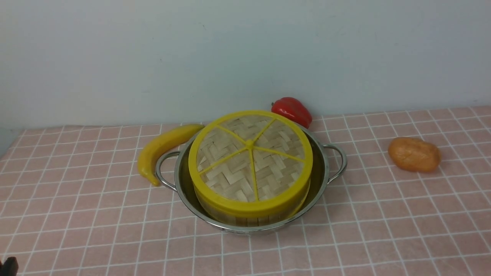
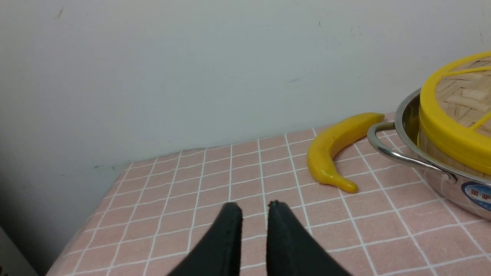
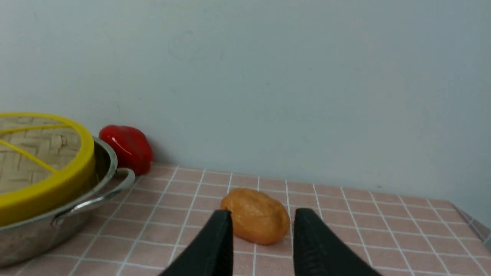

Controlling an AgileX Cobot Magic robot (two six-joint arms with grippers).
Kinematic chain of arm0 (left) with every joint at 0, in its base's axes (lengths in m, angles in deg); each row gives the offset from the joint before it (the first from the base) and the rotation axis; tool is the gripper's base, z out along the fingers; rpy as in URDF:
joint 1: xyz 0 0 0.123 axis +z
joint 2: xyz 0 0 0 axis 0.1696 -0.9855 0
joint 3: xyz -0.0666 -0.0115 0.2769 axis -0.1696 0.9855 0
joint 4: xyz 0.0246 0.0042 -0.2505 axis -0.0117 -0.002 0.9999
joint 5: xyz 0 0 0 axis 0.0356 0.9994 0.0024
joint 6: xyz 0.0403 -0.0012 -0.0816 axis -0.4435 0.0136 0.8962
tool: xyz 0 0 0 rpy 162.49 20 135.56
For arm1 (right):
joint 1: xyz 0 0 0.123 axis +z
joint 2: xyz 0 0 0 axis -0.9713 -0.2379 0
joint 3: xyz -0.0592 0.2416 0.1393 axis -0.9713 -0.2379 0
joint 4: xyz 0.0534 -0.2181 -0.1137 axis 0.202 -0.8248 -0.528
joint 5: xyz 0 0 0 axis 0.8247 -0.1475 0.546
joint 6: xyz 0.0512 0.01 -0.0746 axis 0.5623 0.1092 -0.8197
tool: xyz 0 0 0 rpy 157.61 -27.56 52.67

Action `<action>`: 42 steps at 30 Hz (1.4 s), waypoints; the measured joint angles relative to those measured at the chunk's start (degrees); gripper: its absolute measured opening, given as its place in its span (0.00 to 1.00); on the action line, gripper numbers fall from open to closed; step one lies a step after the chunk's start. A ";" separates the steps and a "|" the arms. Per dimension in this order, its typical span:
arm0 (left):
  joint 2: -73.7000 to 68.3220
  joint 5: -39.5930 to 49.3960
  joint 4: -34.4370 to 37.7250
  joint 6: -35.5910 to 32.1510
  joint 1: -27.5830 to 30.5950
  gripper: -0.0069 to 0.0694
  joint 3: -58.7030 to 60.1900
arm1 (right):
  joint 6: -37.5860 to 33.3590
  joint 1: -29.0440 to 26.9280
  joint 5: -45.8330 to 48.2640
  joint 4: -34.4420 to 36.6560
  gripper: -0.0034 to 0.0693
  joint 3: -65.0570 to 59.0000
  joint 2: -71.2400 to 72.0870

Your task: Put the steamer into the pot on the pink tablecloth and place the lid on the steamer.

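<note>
Lid [image 1: 250,159] seated on steamer [image 1: 249,217] inside pot [image 1: 322,180] on cloth [image 1: 383,214], off to the inner side of each gripper and well clear of both. Left gripper [image 2: 255,209] narrowly parted, right gripper [image 3: 262,216] parted wider, both empty. Probably light, stiff lid with slick plastic rim; best pinched at a spoke or rim edge.
</note>
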 joint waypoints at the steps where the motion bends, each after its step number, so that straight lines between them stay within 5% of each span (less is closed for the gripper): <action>1: 0.00 0.00 0.00 0.00 0.00 0.23 0.00 | 0.45 0.00 -0.92 0.00 0.39 -0.51 0.02; 42: 0.00 0.00 0.07 0.00 -0.07 0.31 0.00 | 2.03 0.00 -1.67 0.00 0.39 -0.76 0.07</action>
